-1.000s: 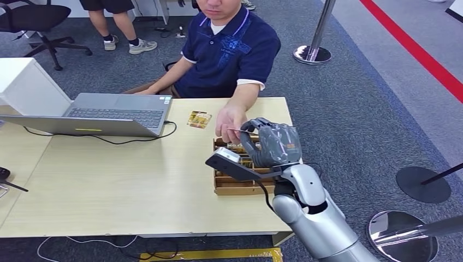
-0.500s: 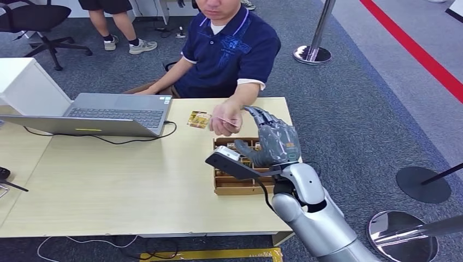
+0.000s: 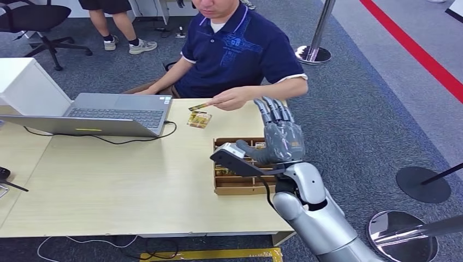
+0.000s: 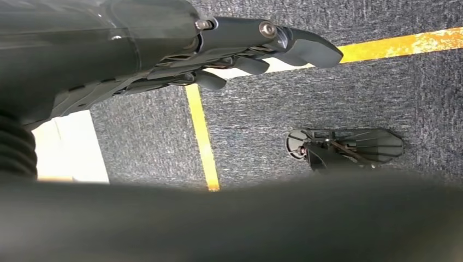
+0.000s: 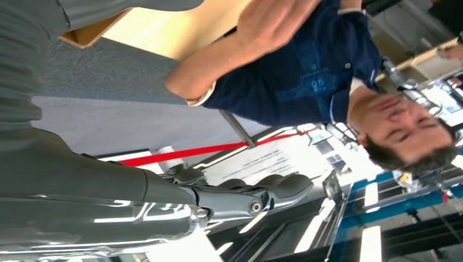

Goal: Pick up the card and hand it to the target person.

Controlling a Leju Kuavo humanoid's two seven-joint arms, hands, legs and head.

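The card [image 3: 199, 106] is a thin gold-and-dark strip held in the seated person's hand [image 3: 232, 99], above the table's far edge near the laptop. My right hand [image 3: 278, 134] stands upright over the cardboard box [image 3: 238, 185] with its fingers [image 5: 248, 199] stretched out and nothing in it; it is apart from the card. The person's forearm [image 5: 218, 57] passes in front of it in the right wrist view. My left hand [image 4: 240, 49] hangs over the carpet, its fingers loosely extended and holding nothing.
A second gold card [image 3: 199, 119] lies on the wooden table [image 3: 136, 180] beside an open laptop [image 3: 109, 113] with its black cable. The box holds several more cards. Stanchion bases [image 3: 312, 54] stand on the carpet to the right.
The person took the card from my right hand and carried it left toward the laptop. My right hand's fingers opened and straightened upward.
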